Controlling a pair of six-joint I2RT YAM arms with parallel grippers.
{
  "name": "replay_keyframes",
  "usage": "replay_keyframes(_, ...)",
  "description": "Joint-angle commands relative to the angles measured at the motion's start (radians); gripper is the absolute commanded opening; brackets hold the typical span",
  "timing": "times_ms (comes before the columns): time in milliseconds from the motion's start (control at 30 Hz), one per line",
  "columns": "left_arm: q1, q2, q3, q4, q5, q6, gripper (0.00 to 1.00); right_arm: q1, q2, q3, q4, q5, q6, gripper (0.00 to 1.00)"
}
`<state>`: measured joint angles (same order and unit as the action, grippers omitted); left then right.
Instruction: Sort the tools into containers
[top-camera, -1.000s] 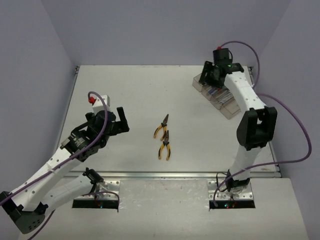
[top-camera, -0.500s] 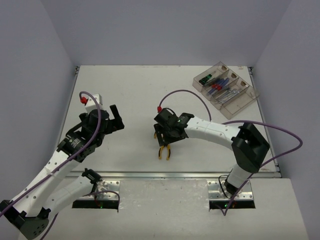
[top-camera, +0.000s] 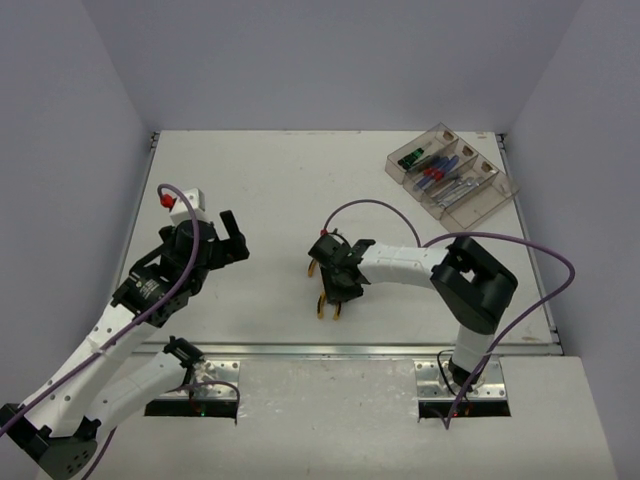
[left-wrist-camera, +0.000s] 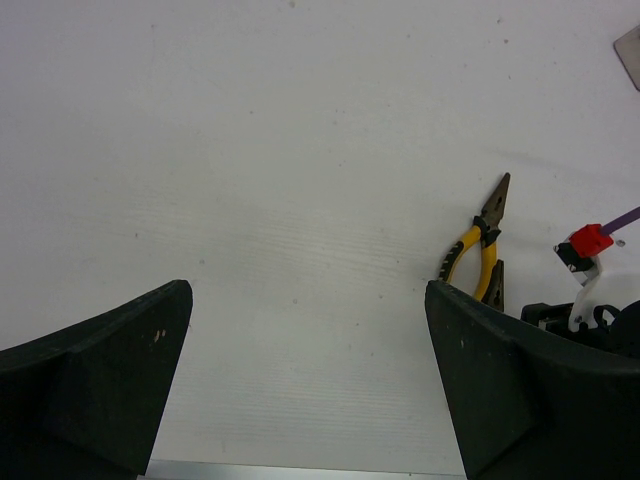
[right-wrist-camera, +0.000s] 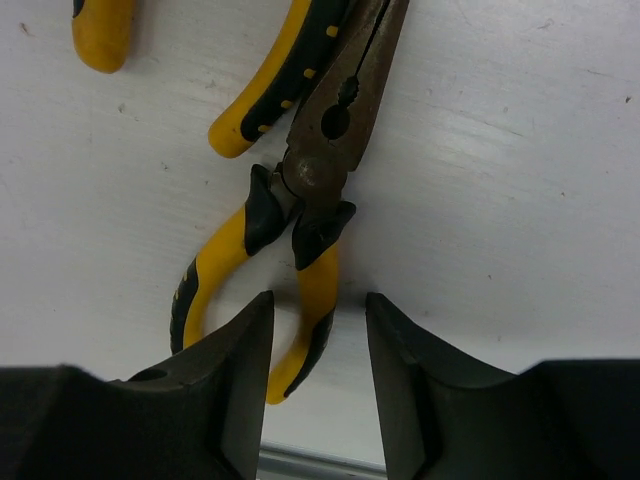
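The containers (top-camera: 490, 197), one joined tray at the top view's upper right, hold screwdrivers (top-camera: 432, 165) that only that view shows. The left gripper (top-camera: 236, 238) hangs at left-centre, spread wide. At mid-frame the right gripper (top-camera: 338, 290) covers the pliers (right-wrist-camera: 318, 185). Its wrist view shows the jaws astride one yellow handle, unclamped, with a second pliers (right-wrist-camera: 265, 90) at upper left.
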<state>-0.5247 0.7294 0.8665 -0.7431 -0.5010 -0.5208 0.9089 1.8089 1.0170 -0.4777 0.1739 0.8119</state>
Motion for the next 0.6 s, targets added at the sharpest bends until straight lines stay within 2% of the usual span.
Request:
replay_keyframes(0,0.005,-0.018,-0.003,0.048,0.010,0.018,1.00,-0.001,0.036,-0.011,0.039,0.006,0.041,0.37)
replay_keyframes(67,0.004,-0.016,-0.003,0.048,0.013,0.019,1.00,-0.007,0.044,-0.012,0.036,0.020,0.043,0.26)
replay_keyframes(100,0.003,-0.017,-0.003,0.049,0.014,0.020,1.00,-0.013,0.047,-0.017,0.031,0.031,0.052,0.08)
replay_keyframes(133,0.003,-0.018,-0.003,0.050,0.016,0.021,1.00,-0.015,0.049,-0.022,0.030,0.035,0.058,0.01)
replay_keyframes(333,0.004,-0.031,-0.006,0.052,0.020,0.023,1.00,-0.086,-0.115,-0.045,-0.029,0.085,0.018,0.00)
replay_keyframes(500,0.003,-0.034,-0.004,0.053,0.025,0.025,1.00,-0.336,-0.336,-0.019,-0.083,0.079,-0.109,0.00)
replay_keyframes(567,0.003,-0.040,-0.006,0.054,0.027,0.026,1.00,-0.418,-0.371,0.026,-0.115,0.087,-0.146,0.00)
